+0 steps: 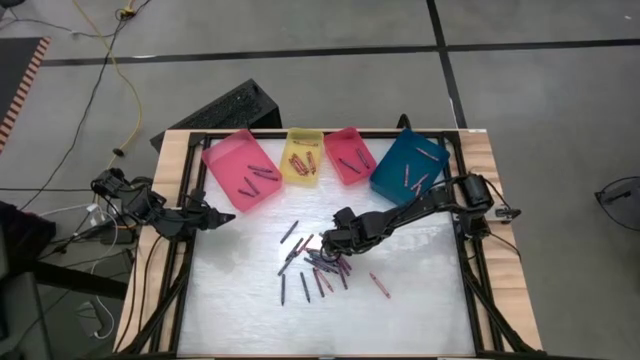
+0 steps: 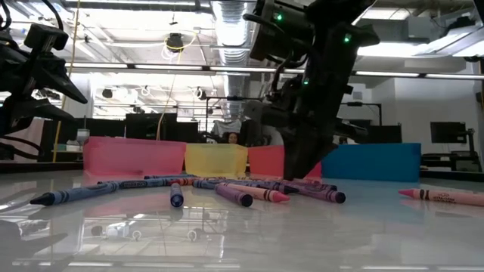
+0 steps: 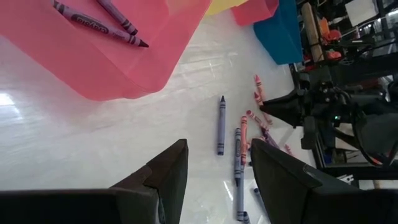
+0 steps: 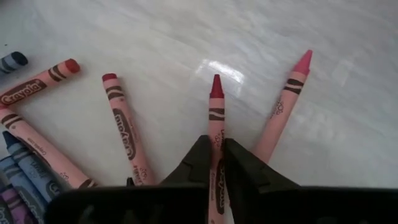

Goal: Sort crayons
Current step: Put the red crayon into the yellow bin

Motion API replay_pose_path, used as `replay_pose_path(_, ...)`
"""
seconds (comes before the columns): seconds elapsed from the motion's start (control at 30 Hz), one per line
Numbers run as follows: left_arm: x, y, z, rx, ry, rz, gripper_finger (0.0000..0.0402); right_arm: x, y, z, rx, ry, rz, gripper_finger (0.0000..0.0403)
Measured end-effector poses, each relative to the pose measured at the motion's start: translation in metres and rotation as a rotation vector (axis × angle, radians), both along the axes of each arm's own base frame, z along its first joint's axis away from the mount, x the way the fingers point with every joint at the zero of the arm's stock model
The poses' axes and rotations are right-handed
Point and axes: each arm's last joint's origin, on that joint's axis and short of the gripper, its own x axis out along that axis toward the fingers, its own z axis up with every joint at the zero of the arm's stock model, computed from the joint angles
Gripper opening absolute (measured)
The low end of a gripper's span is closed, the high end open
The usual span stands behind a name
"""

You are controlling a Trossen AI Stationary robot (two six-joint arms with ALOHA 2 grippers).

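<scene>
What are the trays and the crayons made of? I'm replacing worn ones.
The trays, like the pink tray, look like thin glossy plastic, translucent in the left wrist view. The crayons look like wax sticks in matte printed paper wrappers, with bare tips.

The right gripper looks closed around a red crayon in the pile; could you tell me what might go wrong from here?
1. The right gripper pinches the red crayon around its middle, but it may still pivot or slip when lifted.
2. A pink crayon and another red crayon lie close alongside; the fingers could drag them.
3. The left gripper waits open near the pink tray.
</scene>
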Motion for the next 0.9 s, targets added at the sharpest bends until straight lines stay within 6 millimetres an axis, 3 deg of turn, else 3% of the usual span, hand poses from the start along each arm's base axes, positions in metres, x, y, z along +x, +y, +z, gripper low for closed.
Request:
replay_pose_path(0.17,0.000,0.000,0.000,0.000,0.000,0.000,0.0165,0.000,0.000,0.001,0.002,-0.005,0.000,0.0006)
replay_pose_path(0.43,0.000,0.000,0.000,-0.002,0.000,-0.002,0.0165,0.006,-0.001,0.009,0.044,-0.039,0.015,0.0003)
replay_pose_path(0.7,0.000,0.000,0.000,-0.003,0.000,-0.003,0.0165,0.012,-0.021,0.054,0.011,-0.133,0.049,0.0003)
replay_pose_path(0.9,0.000,0.000,0.000,-0.004,-0.002,-0.003,0.0165,-0.008,-0.053,0.088,-0.036,-0.122,0.026,0.0003)
